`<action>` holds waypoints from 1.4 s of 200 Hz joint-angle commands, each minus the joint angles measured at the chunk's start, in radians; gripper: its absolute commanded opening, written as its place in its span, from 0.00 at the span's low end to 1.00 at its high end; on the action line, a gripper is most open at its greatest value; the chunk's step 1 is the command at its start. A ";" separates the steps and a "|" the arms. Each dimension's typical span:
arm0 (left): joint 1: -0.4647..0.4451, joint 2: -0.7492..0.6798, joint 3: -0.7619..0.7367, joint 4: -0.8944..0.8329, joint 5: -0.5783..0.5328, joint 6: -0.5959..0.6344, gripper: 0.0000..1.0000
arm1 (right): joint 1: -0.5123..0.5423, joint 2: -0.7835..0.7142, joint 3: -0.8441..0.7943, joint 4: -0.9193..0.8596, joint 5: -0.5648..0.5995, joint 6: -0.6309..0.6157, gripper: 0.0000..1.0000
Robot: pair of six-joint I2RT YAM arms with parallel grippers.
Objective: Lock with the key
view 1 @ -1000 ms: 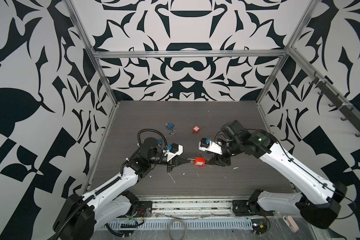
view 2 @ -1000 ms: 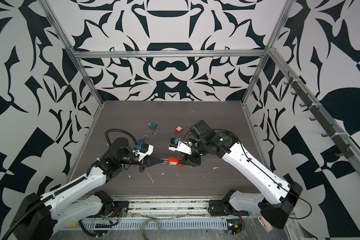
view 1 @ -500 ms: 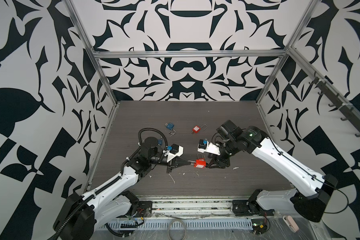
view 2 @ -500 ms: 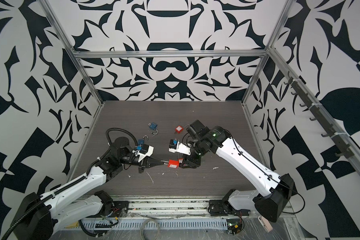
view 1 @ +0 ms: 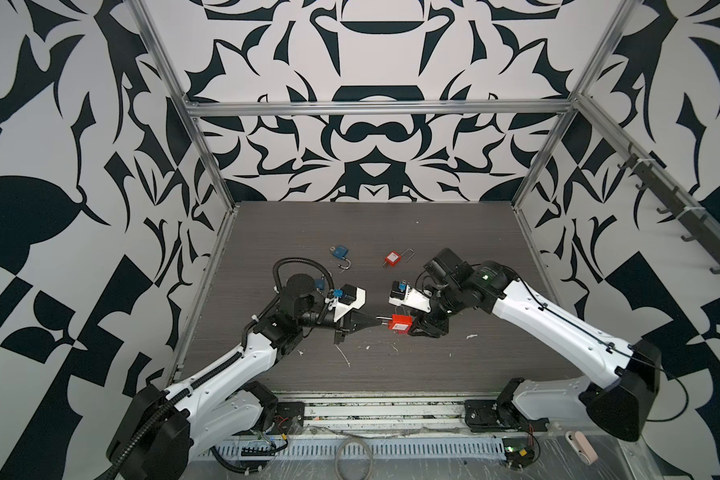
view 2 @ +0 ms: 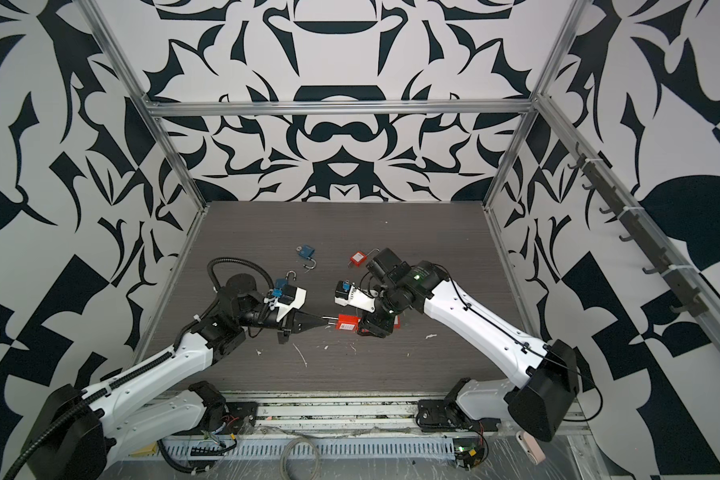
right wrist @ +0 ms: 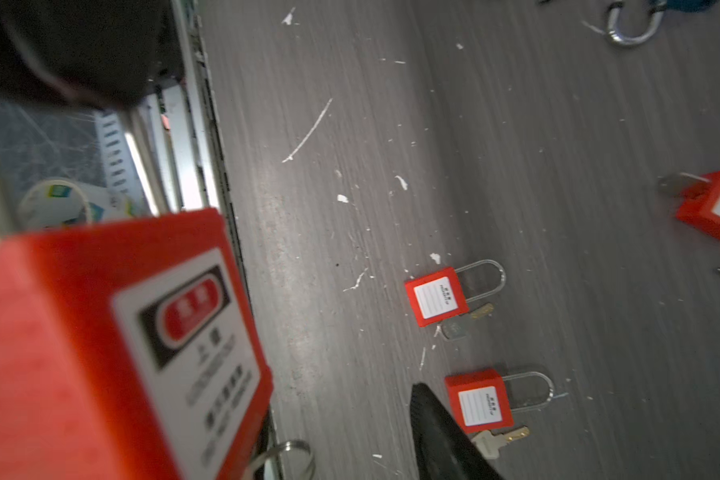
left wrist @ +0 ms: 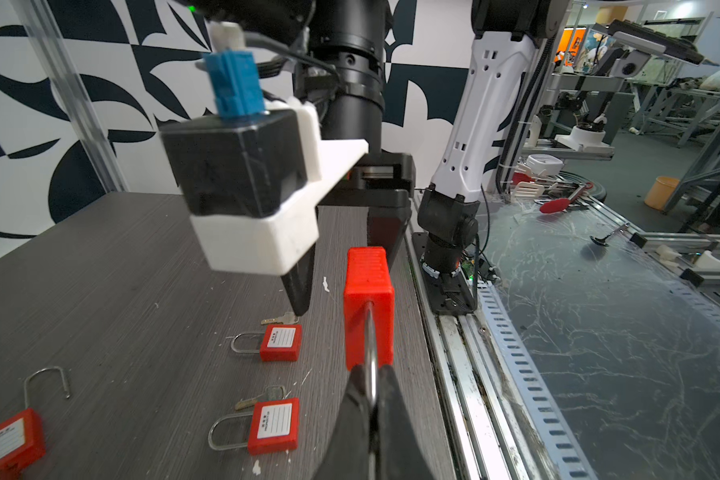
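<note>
While the left gripper point(left wrist: 371, 388) is pressed together on the steel shackle point(left wrist: 371, 345) of a red padlock point(left wrist: 368, 303), the lock body juts out past its fingertips, held off the table point(left wrist: 121, 270). The right gripper point(view 1: 427, 328) faces it from the lock's far end, jaws spread. One finger point(left wrist: 300, 286) points down with its tip high above the board, where a key point(left wrist: 279, 320) lies; its mate stands behind the lock body. Whether either finger touches the lock, cannot tell. That key lies just beside a closed padlock point(left wrist: 281, 343). Closer to the left gripper sit a second key point(left wrist: 258, 399) and a second closed padlock point(left wrist: 273, 426), and further out on the same flank an open-shackle padlock point(left wrist: 9, 440). All of these are on the side of the held lock away from the front rail point(left wrist: 445, 332). A metal ring point(right wrist: 285, 455) shows by the held lock's base; what it hangs on, cannot tell. The front edge runs near the opposite flank, with a strip of scrap-flecked board between it and the grippers. Beyond both grippers toward the back wall the board lies open, apart from two blue padlocks point(view 1: 341, 250) and a far red padlock point(view 1: 391, 258), all well apart from the fingertips. The side frames stand well clear of either gripper.
</note>
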 commanded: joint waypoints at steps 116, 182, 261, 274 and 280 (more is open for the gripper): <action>-0.012 -0.019 0.025 -0.035 0.011 0.025 0.00 | 0.028 -0.259 -0.041 -0.124 0.037 -0.077 0.61; -0.019 -0.016 0.035 -0.052 0.023 0.029 0.00 | 0.034 -0.199 0.040 -0.024 -0.037 -0.071 0.46; -0.022 -0.006 0.054 -0.079 0.031 0.049 0.00 | 0.050 -0.153 0.021 -0.024 -0.066 -0.074 0.27; -0.022 -0.005 0.058 -0.086 0.030 0.055 0.00 | 0.049 -0.150 0.018 -0.027 -0.069 -0.077 0.21; -0.022 -0.006 0.058 -0.090 0.029 0.058 0.00 | 0.050 -0.147 0.018 -0.032 -0.069 -0.078 0.18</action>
